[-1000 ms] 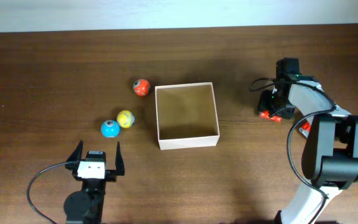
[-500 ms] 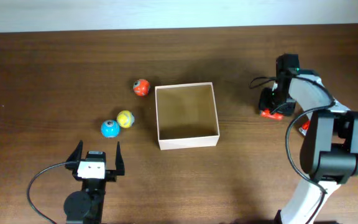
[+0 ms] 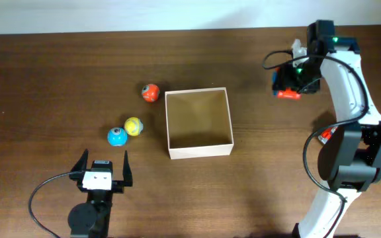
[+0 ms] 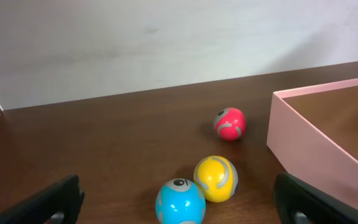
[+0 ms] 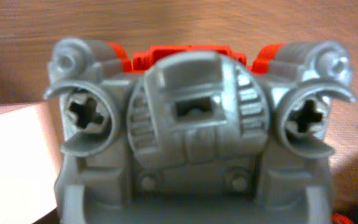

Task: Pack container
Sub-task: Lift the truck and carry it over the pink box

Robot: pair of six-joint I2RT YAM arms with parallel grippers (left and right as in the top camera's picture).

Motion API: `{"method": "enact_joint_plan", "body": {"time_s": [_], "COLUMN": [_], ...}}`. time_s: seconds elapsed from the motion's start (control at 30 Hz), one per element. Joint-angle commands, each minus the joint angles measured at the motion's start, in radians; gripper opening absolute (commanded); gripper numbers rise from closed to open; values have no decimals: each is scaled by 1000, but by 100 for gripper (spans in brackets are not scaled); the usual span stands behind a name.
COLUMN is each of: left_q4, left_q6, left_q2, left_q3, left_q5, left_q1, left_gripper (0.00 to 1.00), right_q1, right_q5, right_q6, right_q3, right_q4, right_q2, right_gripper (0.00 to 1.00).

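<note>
As it hovers, right end effector (image 3: 288,86) grips car (image 5: 194,130).

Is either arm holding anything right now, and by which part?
Right gripper holds the red-grey toy car; grip spot hidden. Left gripper holds nothing.

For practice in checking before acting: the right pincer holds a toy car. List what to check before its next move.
1. Toy car gripped by right pincer: ok.
2. Box open, empty: ok.
3. Car above the box: not ok, right of it.
4. Left pincer clear of the box: ok, open.
5. Red ball, yellow ball, blue ball off the path: ok, left of the box.
</note>
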State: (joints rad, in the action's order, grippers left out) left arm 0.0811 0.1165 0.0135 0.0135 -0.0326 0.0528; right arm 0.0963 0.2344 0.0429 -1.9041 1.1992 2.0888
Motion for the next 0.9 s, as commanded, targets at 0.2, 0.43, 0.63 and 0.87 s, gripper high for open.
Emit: {"method": "enact_joint_plan", "body": {"time_s": [0.2, 0.43, 0.63, 0.87], "left_q4": [2, 2, 2, 2], "left_q6": [16, 16, 16, 16], "left_q2": [-8, -8, -8, -8], "left_q3": [-4, -4, -4, -4], "left_q5": [11, 11, 11, 11], "left_q1": [-6, -6, -6, -6], "left_gripper": [99, 99, 99, 99], "right_q1": [-136, -330, -480, -618], "right_q5": [543, 568, 296, -61], "right_q6": [259, 247, 27, -286], "right_q3": [-92, -92, -92, -92], "right_q4": [77, 38, -57, -97], "right_q2": [-22, -22, -22, -22], "right_gripper": [56, 55, 54, 53]}}
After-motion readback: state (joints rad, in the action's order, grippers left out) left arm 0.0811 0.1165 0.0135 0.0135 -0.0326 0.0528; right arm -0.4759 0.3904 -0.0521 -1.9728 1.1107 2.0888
